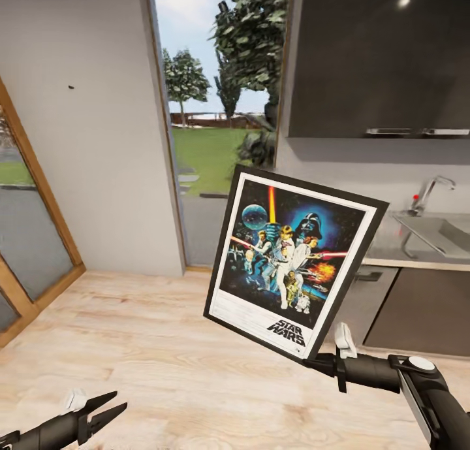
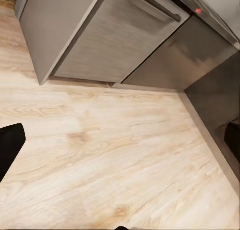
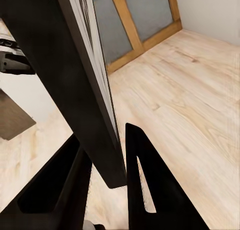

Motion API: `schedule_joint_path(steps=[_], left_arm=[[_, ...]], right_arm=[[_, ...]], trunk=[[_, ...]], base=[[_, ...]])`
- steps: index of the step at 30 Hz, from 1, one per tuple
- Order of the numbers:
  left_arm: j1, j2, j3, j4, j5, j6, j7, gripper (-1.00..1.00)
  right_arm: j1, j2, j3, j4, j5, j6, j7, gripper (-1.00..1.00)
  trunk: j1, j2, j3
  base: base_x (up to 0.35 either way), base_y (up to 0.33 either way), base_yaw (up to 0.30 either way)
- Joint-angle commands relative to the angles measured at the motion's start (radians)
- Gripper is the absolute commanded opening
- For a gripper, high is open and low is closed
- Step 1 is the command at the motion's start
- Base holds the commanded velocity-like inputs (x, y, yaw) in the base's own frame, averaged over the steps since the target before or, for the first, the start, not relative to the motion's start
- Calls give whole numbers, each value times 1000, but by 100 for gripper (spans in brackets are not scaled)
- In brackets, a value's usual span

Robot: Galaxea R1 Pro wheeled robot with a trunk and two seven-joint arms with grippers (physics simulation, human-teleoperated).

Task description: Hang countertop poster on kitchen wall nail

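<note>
The left gripper is seen low over the pale wood floor, its 2 dark fingers slightly spread and nothing held between them. The right gripper is pressed onto the lower corner of the poster; in the right wrist view the 2 fingers are seen clamped on either side of the thin black frame. The poster is held in the air, tilted, its artwork turned toward the head camera. Behind it, the kitchen countertop with sink and chrome tap is seen above dark cabinets. Farther left, 1 small dark nail is set in the grey wall.
</note>
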Motion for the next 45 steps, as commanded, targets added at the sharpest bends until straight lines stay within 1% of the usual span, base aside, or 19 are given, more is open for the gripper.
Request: schedule_joint_path(steps=[1, 22, 27, 45], left_arm=[[-1, 0, 0, 1, 2, 11, -4, 100], [-1, 0, 0, 1, 3, 11, -4, 100], [-1, 0, 0, 1, 4, 11, -4, 100], [-1, 0, 0, 0, 4, 11, -5, 100]], right_arm=[[-1, 0, -1, -1, 1, 12, 5, -100], [-1, 0, -1, -1, 1, 12, 5, -100], [-1, 0, -2, -1, 1, 12, 5, -100], [-1, 0, -4, -1, -4, 12, 5, -100]], trunk=[[1, -2, -2], [1, -2, -8], [1, -2, -10], [1, -2, -11]], base=[[0, 296, 264], [0, 296, 277], [88, 292, 261], [218, 277, 14]])
